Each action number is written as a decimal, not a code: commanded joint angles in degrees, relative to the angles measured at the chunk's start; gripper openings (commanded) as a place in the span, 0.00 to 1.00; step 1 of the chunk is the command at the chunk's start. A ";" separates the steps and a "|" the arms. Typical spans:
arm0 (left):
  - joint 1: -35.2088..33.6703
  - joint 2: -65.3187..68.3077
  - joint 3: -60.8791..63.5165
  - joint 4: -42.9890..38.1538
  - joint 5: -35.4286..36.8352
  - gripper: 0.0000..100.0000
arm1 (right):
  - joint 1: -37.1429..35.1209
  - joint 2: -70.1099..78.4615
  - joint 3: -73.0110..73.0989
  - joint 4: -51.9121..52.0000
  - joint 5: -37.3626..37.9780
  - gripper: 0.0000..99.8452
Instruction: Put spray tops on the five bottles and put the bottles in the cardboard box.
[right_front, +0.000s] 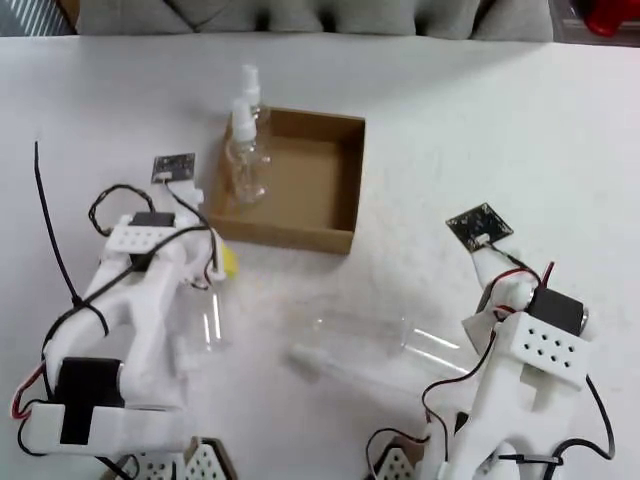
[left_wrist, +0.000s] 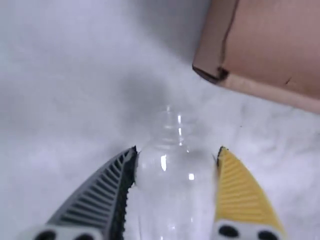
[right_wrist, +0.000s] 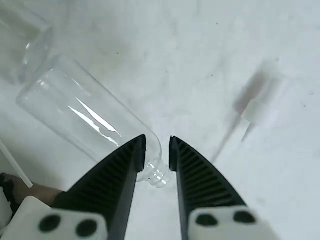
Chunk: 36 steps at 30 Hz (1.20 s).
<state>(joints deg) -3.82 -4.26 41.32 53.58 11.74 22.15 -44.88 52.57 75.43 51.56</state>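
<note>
The open-necked bottle (left_wrist: 175, 185) sits between the left gripper's (left_wrist: 177, 150) grey and yellow jaws. Both ribbed pads press on its shoulders, so the jaws are clamped on it. The bare threaded neck sticks out past the fingertips, and I judge it is held this way so that the neck stays free for a spray top. In the high view this bottle (right_front: 207, 320) is on the near left, near the left corner of the cardboard box (right_front: 290, 235). Whether it rests on the table (right_front: 500, 120) or is lifted, I cannot tell.

On the near right, a second uncapped bottle, the lying bottle (right_wrist: 90, 117), is on its side on the table. The right gripper (right_wrist: 157, 140) has its black jaws drawn close together, with the bottle's threaded neck beneath the narrow gap just behind the tips. They look poised over the neck, probably to stand the bottle up or steady it.

A loose spray top (right_wrist: 257, 111) with its dip tube lies on the table near those jaws, apart from them.

Farther off, two capped bottles (right_front: 247, 150) stand upright at the box's left wall, apparently inside. By that count, most of the job remains.
</note>
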 joint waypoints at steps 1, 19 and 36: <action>0.92 -0.48 -1.32 -1.49 -0.53 0.04 | 1.19 -0.40 -0.62 -0.66 0.70 0.05; 0.66 -0.48 -1.32 -1.67 -0.62 0.02 | 16.92 11.74 -15.38 -2.42 4.04 0.06; 0.48 -0.66 -1.23 -1.23 -10.64 0.02 | 12.88 46.99 -34.90 -6.29 0.00 0.17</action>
<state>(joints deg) -3.82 -4.26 41.32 53.14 1.80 36.57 -1.63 23.30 72.18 54.73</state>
